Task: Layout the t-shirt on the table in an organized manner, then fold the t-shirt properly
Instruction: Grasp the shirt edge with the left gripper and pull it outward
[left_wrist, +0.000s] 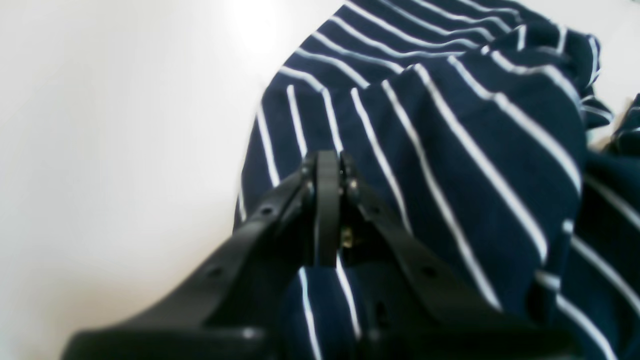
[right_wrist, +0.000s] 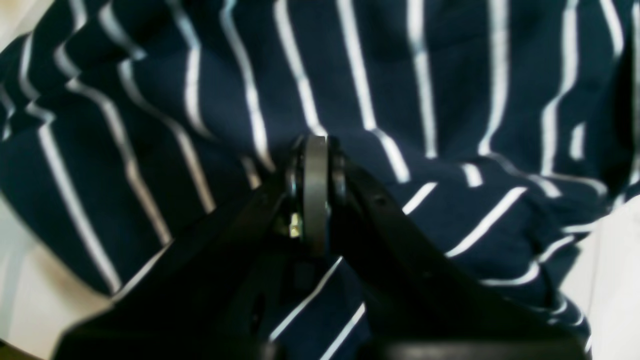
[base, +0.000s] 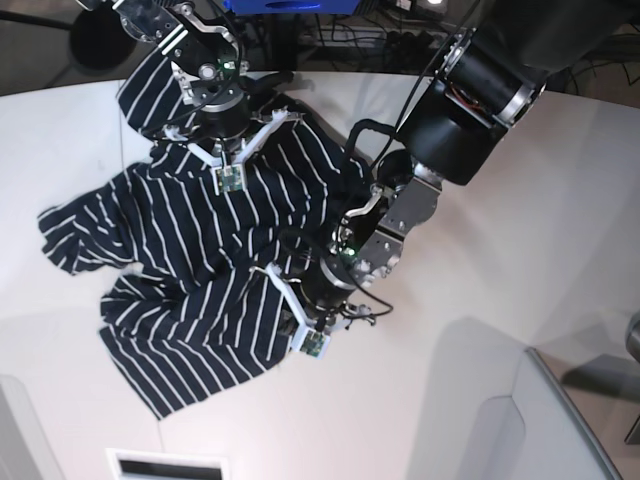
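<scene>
Writing: none can be read on the shirt, the arms or the table; the small green boards on the wrists are too small to make out
T-shirt count: one t-shirt (base: 200, 260), dark navy with thin white stripes, the only garment in view
T-shirt place: it lies rumpled on the table (base: 520, 290), toward the base view's left half, spread unevenly with folds and bunched ridges; one part reaches up under the far arm, another fans out toward the near left edge
Stripes: they run in several directions across the cloth, showing that it is twisted and folded over itself
Table count: one, matte white, with a curved far edge; bare surface shows on the right of the base view and at the left of the left wrist view
Arm count: two, both over the shirt
Left gripper: left gripper (left_wrist: 327, 165) sits at the shirt's edge on the base view's right, just beside bare table; its fingers are pressed together, and striped cloth passes beneath and behind them, though whether a fold is pinched between the tips cannot be told
Right gripper: right gripper (right_wrist: 315, 150) is low over the upper part of the shirt, at the far left in the base view; its fingers are also pressed together, surrounded by striped fabric on all sides, and a pinch on the cloth cannot be confirmed
Spacing: the two grippers are well apart, with a broad stretch of wrinkled shirt between them
</scene>
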